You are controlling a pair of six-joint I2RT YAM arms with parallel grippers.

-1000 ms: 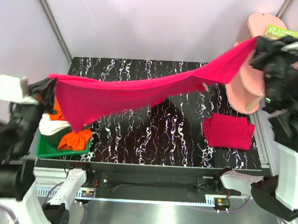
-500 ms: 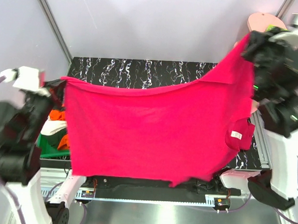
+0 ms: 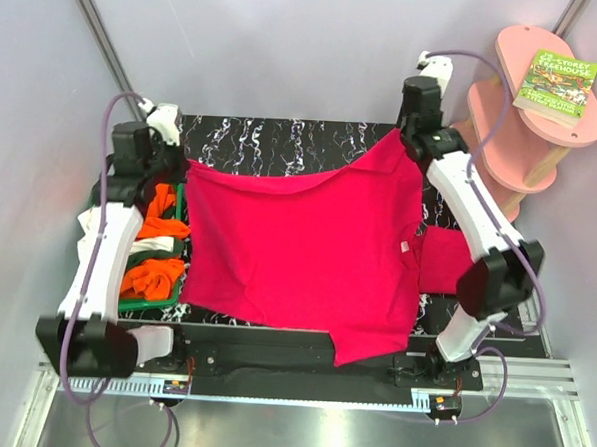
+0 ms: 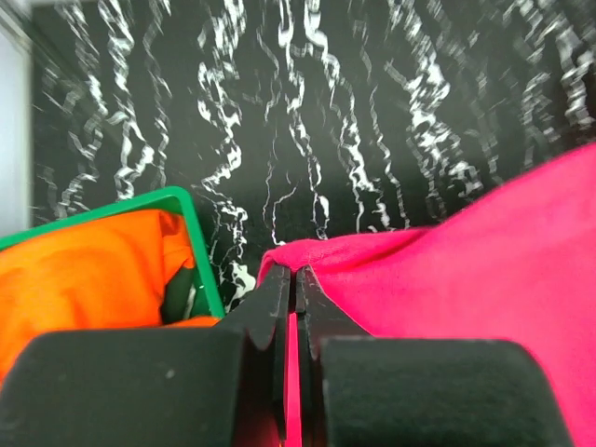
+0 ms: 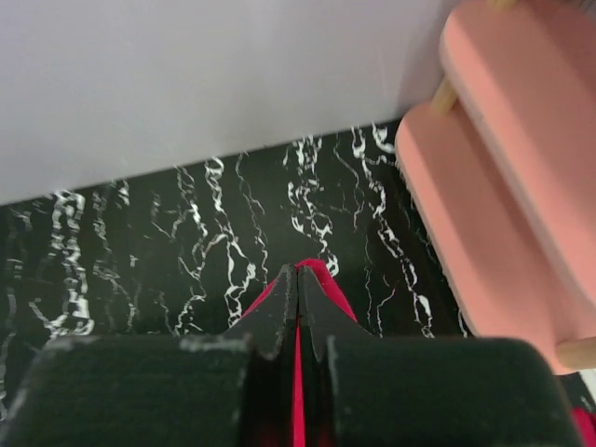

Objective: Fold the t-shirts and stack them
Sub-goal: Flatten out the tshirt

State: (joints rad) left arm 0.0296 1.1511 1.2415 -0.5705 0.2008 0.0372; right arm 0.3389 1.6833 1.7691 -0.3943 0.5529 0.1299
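A crimson-pink t-shirt [image 3: 297, 253] hangs spread out over the black marbled table [image 3: 283, 138], held by its two upper corners. My left gripper [image 3: 181, 163] [image 4: 296, 272] is shut on the left corner, with a fold of cloth [image 4: 447, 270] pinched between its fingers. My right gripper [image 3: 403, 139] [image 5: 298, 270] is shut on the right corner, where a red tip [image 5: 337, 291] shows past the fingertips. A folded crimson t-shirt [image 3: 442, 267] lies on the table at the right, half hidden by the held one. Orange t-shirts [image 3: 154, 274] [image 4: 84, 270] and a white one [image 3: 149, 244] sit in a tray.
The green tray [image 3: 124, 302] [image 4: 201, 251] stands at the table's left edge, close beside my left gripper. A pink tiered shelf [image 3: 523, 145] [image 5: 503, 186] with a book [image 3: 556, 82] on top stands at the back right, near my right arm.
Both arms dropped from high near the camera to the table's far side. The stretched, twisted shirt has opened out and now hangs spread low over the table, covering part of the folded one.
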